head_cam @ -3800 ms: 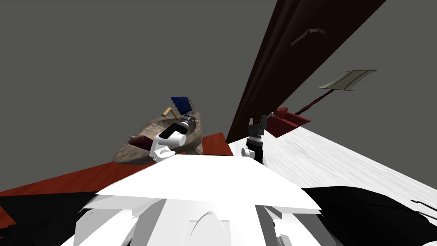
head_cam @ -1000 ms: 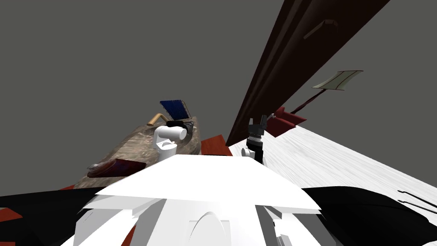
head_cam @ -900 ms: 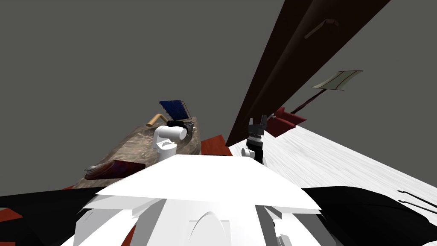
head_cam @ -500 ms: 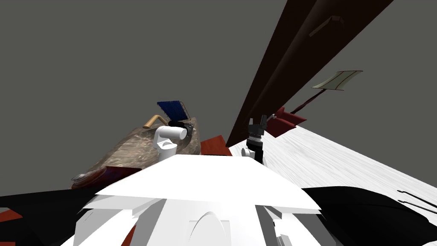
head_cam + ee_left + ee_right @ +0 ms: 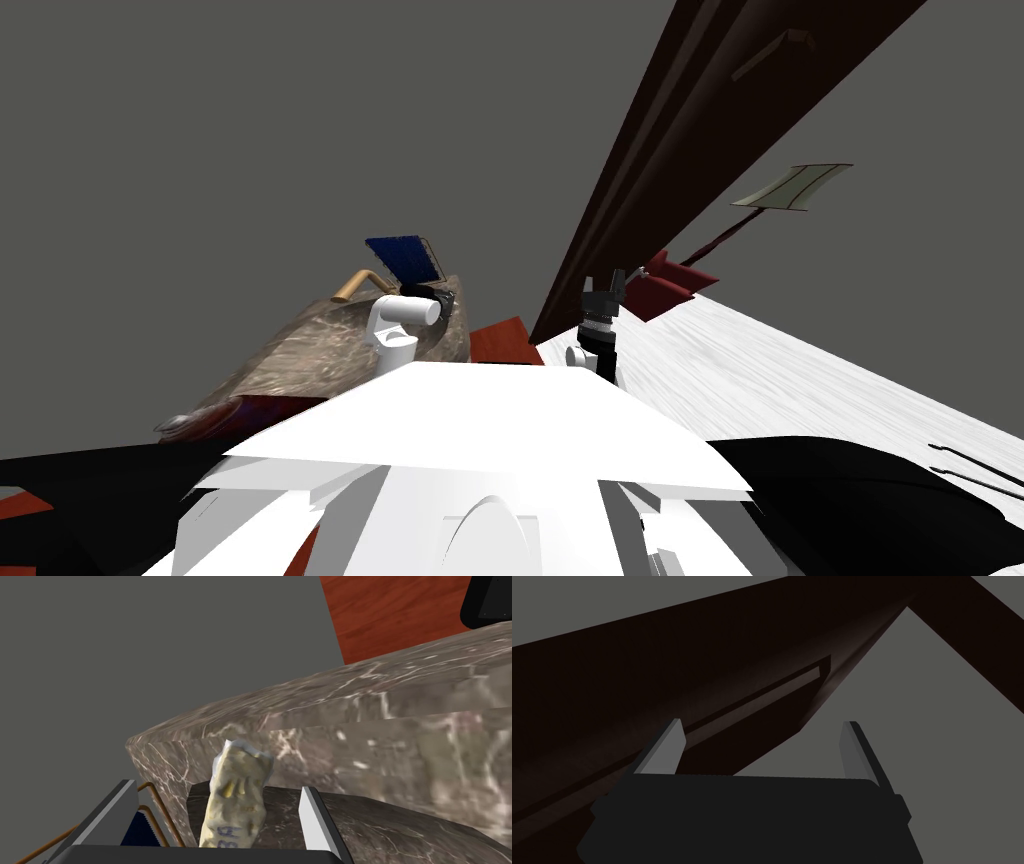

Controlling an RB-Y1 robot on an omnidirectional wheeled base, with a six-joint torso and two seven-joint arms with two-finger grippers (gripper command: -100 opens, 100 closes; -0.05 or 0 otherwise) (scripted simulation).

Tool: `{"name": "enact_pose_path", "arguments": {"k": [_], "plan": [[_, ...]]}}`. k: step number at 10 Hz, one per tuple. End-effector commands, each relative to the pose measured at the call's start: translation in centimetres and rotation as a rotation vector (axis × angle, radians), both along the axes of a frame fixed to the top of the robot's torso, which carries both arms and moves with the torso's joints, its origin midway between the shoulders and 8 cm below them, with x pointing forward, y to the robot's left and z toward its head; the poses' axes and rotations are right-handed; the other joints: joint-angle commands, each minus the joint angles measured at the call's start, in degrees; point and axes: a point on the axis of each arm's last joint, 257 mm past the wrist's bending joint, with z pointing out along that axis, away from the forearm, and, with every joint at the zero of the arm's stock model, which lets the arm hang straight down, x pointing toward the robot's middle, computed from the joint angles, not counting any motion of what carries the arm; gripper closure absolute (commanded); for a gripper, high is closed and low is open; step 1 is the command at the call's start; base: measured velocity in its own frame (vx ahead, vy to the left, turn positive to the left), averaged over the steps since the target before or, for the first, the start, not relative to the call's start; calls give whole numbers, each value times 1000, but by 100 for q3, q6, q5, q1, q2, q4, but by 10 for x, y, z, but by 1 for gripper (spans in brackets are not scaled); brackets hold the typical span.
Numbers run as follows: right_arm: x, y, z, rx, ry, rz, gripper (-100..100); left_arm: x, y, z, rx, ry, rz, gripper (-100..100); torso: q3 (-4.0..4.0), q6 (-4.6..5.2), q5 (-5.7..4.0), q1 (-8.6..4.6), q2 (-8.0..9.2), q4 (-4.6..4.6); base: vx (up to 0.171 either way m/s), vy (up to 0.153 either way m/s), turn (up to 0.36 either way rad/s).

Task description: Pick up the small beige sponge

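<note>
1. The left gripper (image 5: 216,786) is spread wide, one blade on each side of the single beige sponge (image 5: 237,796), and neither blade touches it.
2. The sponge stands on end on a dark ledge against the marble counter (image 5: 380,741). It sits slightly off-centre, so an uneven squeeze could topple it.
3. One blue pad in a copper wire frame (image 5: 136,830) lies just beside a blade and could snag it.
4. The right gripper (image 5: 603,285) is also spread and holds nothing.

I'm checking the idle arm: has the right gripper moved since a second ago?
No. The right gripper sits at the same spot beside the lower end of the dark door, fingers open.
</note>
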Motion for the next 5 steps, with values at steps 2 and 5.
{"name": "enact_pose_path", "arguments": {"k": [2, 5], "plan": [[0, 0, 0, 0, 0, 0, 0, 3, 2, -3, 0, -1, 1, -100, 0, 0, 0, 0, 0, 0, 3, 2, -3], [0, 0, 0, 0, 0, 0, 0, 4, 2, -3, 1, -3, 0, 100, 1, -1, 0, -2, 2, 0, 0, 0, 0]]}}
